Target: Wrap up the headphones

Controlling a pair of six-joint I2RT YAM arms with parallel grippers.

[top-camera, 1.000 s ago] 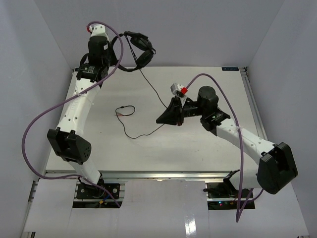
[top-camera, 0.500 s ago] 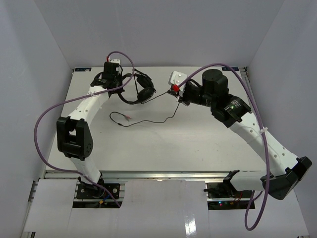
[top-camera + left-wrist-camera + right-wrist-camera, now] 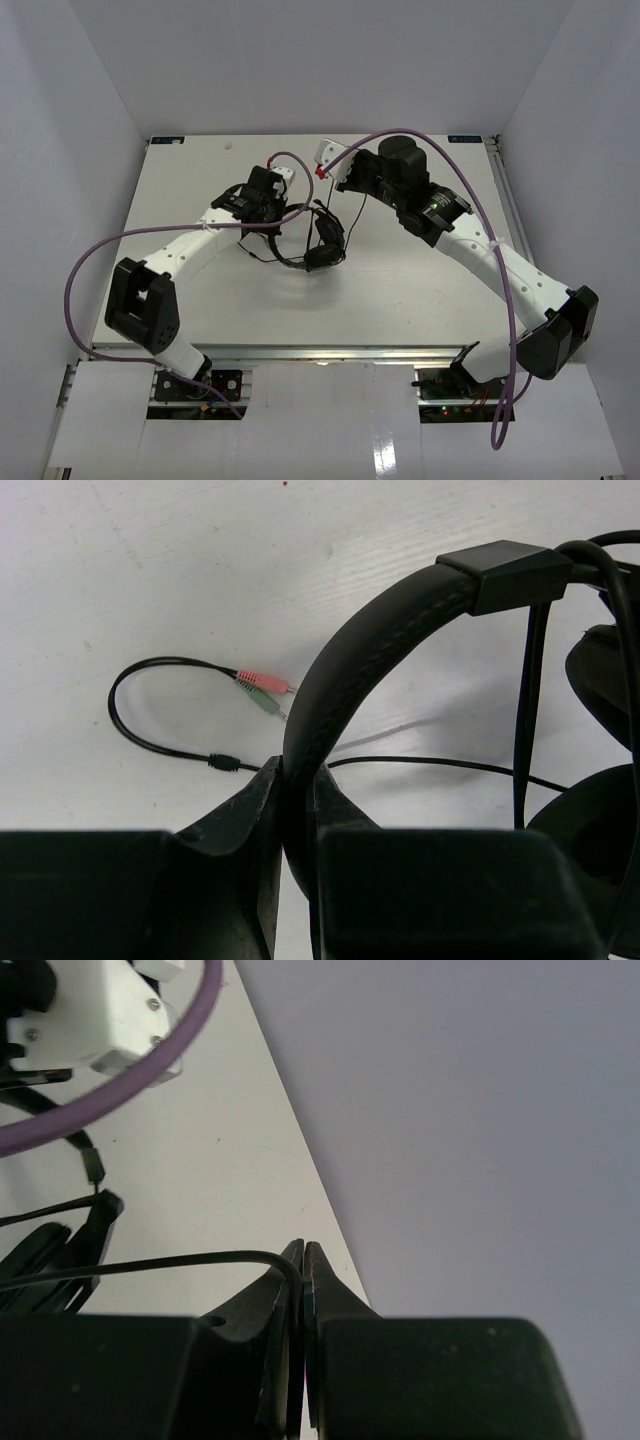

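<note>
- Headphones [image 3: 322,245] are mid-table, a little left of centre, between the two arms. Top view is too coarse to say whether the earcups [image 3: 590,820] touch the table [image 3: 420,290].
- Left gripper [image 3: 297,780] is clenched on the headband [image 3: 370,630], which stands upright between its fingers. It reads as the anchor, holding the frame so the lead can go round it.
- Right gripper [image 3: 302,1260] is pinched tight on the thin cable [image 3: 200,1260], just far-right of the headphones, toward the far wall. That looks like the winding hand, lifting the lead clear of the table.
- A cable strand [image 3: 528,730] drops over the headband beside the slider [image 3: 510,575], so probably one turn is on. Can't confirm from here.
- Pink and green plugs [image 3: 262,687] lie flat on the table left of the band, with a slack loop behind them. Plenty of lead left to wrap.
- For the next pass you'd want light tension. The thin cable could slip out of the pinch, or the plug tail could snag on the left fingers.
</note>
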